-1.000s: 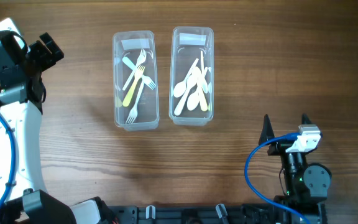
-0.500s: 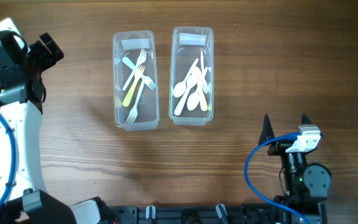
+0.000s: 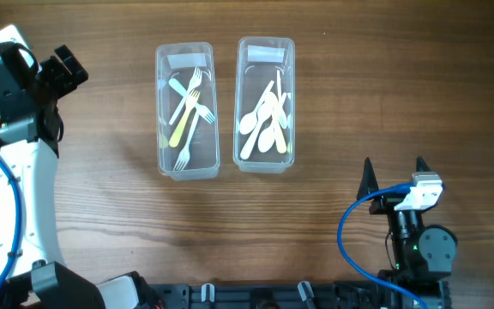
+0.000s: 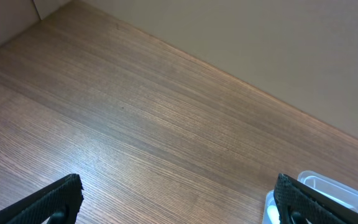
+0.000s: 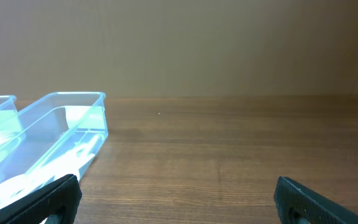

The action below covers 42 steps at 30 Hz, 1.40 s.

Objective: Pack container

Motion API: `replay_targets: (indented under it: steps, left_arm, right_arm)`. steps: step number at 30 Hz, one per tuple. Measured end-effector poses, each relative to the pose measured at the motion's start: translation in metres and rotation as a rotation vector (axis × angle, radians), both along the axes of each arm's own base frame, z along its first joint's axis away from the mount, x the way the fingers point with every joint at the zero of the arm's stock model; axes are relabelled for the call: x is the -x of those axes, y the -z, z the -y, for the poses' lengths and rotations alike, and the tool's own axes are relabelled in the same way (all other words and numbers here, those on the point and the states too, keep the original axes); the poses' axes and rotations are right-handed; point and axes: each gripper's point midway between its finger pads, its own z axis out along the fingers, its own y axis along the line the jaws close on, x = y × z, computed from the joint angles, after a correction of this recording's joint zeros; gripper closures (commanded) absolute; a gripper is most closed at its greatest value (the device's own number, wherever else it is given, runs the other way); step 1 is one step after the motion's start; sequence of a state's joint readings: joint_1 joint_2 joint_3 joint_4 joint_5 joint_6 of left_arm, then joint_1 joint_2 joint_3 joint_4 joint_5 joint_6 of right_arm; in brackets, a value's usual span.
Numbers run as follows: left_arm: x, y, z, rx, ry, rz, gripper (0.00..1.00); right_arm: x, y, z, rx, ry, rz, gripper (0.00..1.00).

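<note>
Left gripper [image 3: 65, 67] hangs over the table's far left corner with its fingers spread wide and nothing between them; its wrist camera shows bare wood between the two black fingertips [image 4: 58, 198] and only a corner of a clear container at the lower right edge. Right gripper [image 3: 394, 176] sits at the near right, likewise wide open and holding nothing, pointing across open table [image 3: 358, 103] toward the far edge, to the right of the containers, with a blue cable [image 3: 346, 232] looping beside its arm. Two clear rectangular tubs stand side by side, just apart, at the centre far side, well away from both grippers. The left container [image 3: 187, 174] holds plastic forks [image 3: 183, 120], yellow, pale blue and white, crossed over one another. The right container [image 3: 264, 168] holds a heap of white spoons [image 3: 262, 124]. Nothing lies between either gripper and the tubs.
</note>
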State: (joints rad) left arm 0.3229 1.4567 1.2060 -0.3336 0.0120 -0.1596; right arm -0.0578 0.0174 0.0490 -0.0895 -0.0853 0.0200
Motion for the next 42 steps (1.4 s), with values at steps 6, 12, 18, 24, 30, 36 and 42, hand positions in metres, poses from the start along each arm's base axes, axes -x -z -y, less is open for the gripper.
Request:
replay_targets:
  steps: [6, 12, 18, 24, 30, 36, 42]
  left_arm:
    - [0.0, 0.0, 0.0, 0.0, 0.0, 0.0, 0.0]
    - [0.0, 0.0, 0.0, 0.0, 0.0, 0.0, 0.0]
    - [0.007, 0.011, 0.006, 0.044, 0.003, -0.044, 0.0]
    - [0.025, -0.034, 0.022, 0.083, 0.013, 0.065, 0.0]
    - [0.124, -0.138, 0.077, 0.033, 0.096, 0.286, 0.0]
    - [0.222, -0.164, 0.109, 0.008, 0.133, 0.39, 0.0]
    - [0.256, -0.146, 0.117, -0.022, 0.138, 0.495, 0.0]
  right_arm:
    - [0.0, 0.0, 0.0, 0.0, 0.0, 0.0, 0.0]
    - [0.0, 0.0, 0.0, 0.0, 0.0, 0.0, 0.0]
    - [0.0, 0.0, 0.0, 0.0, 0.0, 0.0, 0.0]
    - [0.0, 0.0, 0.0, 0.0, 0.0, 0.0, 0.0]
    - [0.0, 0.0, 0.0, 0.0, 0.0, 0.002, 0.0]
    - [0.0, 0.0, 0.0, 0.001, 0.0, 0.002, 0.0]
    - [0.0, -0.001, 0.0, 0.001, 0.0, 0.003, 0.0]
